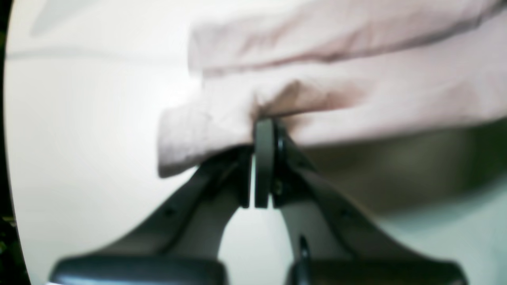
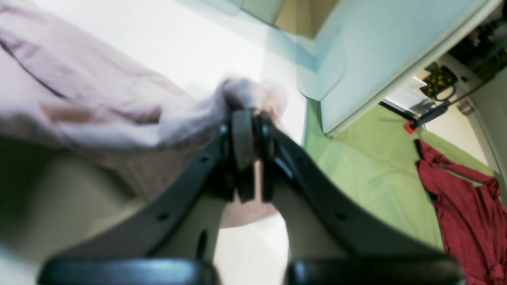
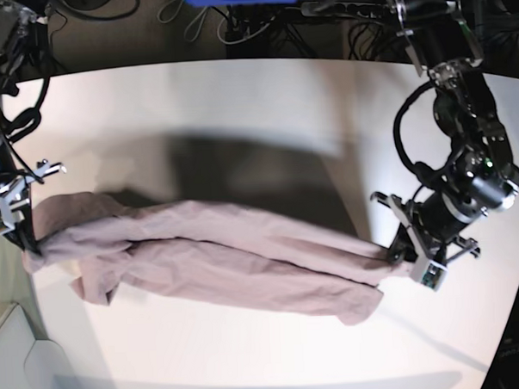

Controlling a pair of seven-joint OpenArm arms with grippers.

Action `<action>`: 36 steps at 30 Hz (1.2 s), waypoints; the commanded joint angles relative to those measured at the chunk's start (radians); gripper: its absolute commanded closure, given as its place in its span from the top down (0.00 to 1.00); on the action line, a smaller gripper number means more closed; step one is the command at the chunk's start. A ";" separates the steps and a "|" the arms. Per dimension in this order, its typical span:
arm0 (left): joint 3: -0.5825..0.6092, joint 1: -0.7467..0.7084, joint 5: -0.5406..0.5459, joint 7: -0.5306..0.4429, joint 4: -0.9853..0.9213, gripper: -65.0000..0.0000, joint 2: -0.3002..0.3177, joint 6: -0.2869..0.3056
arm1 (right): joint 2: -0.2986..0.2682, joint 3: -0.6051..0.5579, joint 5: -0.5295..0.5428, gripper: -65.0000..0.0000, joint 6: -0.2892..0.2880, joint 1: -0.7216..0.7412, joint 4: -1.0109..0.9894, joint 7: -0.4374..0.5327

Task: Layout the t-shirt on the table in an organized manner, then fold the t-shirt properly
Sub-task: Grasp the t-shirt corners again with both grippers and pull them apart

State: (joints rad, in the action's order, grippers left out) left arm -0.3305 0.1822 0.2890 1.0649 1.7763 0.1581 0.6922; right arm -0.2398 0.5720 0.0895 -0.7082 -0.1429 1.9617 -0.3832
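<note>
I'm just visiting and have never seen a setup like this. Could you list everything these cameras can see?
t-shirt: one, dusty pink, stretched in a long bunched band across the table, pinched at both ends.
table: one, white, under the shirt.
red garment: one, dark red, lying on the green floor beside the table, right wrist view.
green floor: pale green, beyond the table edge.
cables: several, dark, behind the table's far edge.
left gripper: one, black, on the base view's right, shut on one end of the shirt.
right gripper: one, black, on the base view's left, shut on the other end.
</note>
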 commanded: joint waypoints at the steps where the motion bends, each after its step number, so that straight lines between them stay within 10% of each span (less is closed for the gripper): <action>1: -0.002 0.027 0.002 -0.007 -0.028 0.00 0.008 -0.004 | -0.013 -0.016 0.011 0.00 0.010 0.030 -0.008 0.026; 11: -0.002 0.053 0.003 -0.108 -0.300 0.00 0.027 -0.006 | -0.014 -0.129 0.003 0.01 0.010 0.220 -0.388 0.026; 18: -0.003 0.023 0.003 -0.108 -0.301 0.00 0.041 -0.006 | 0.015 -0.195 -0.221 0.35 0.010 0.319 -0.454 0.026; 25: -0.112 -0.010 0.008 -0.113 -0.303 0.00 0.067 0.001 | 0.012 -0.139 -0.218 0.58 0.010 0.193 -0.249 0.025; 36: -0.180 -0.010 0.009 -0.108 -0.312 0.00 0.064 0.002 | 0.112 -0.074 -0.012 0.59 0.010 -0.062 -0.235 0.030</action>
State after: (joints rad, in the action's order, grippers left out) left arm -0.5079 0.1520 0.2813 0.9760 1.4471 0.2077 0.6918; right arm -0.1181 0.4953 0.0517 -0.7010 -0.2176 1.7073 -0.3885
